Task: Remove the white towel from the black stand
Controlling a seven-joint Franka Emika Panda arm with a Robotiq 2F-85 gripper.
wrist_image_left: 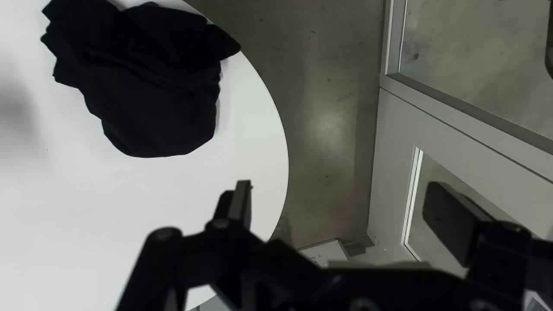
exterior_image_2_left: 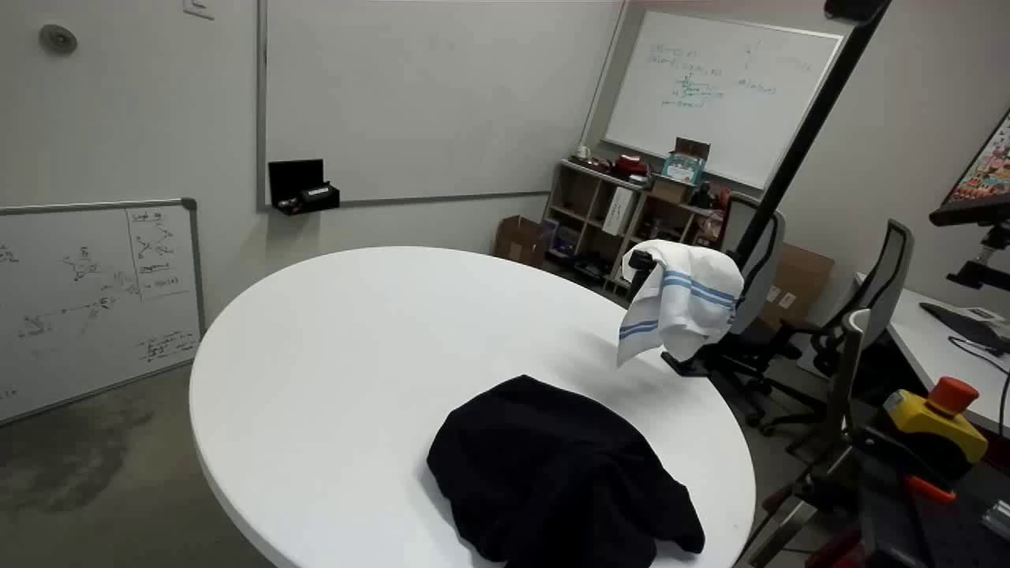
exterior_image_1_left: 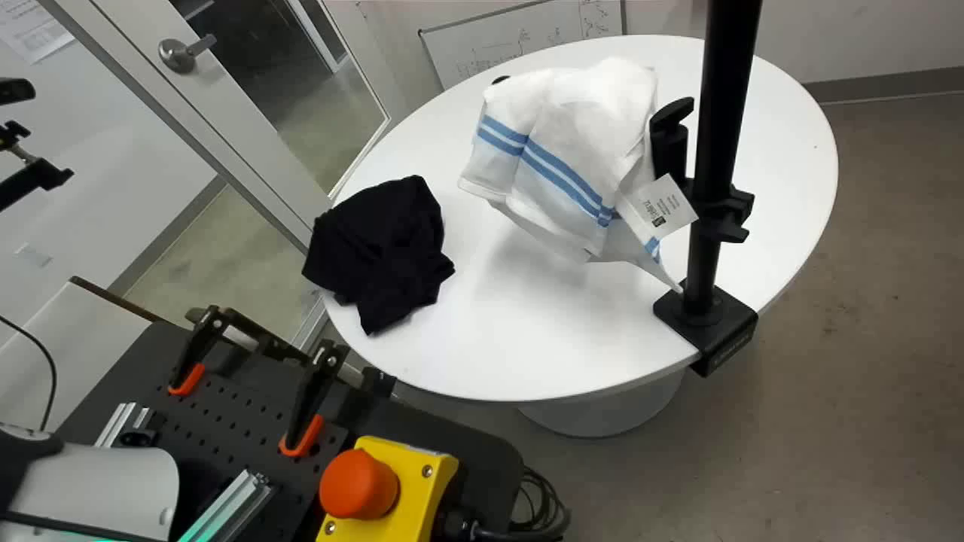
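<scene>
The white towel [exterior_image_1_left: 557, 150] with blue stripes and a tag hangs draped over a side arm of the black stand [exterior_image_1_left: 719, 135]. Its lower folds hang over the white round table, and one corner reaches down near the stand's base. In an exterior view the towel [exterior_image_2_left: 694, 296] hides most of that arm, with a black tip showing beside it; the stand's slanted pole [exterior_image_2_left: 813, 130] rises behind. My gripper [wrist_image_left: 339, 190] shows only in the wrist view. Its fingers are wide apart with nothing between them. The towel and stand are out of the wrist view.
A crumpled black cloth [exterior_image_1_left: 380, 252] lies near the table's edge, also in the wrist view [wrist_image_left: 147, 86]. The round table [exterior_image_1_left: 482, 346] has the stand clamped at its rim. A yellow box with a red button [exterior_image_1_left: 358, 485] and clamps [exterior_image_1_left: 309, 399] sit on the robot's bench. A door [exterior_image_1_left: 151, 83] stands close by.
</scene>
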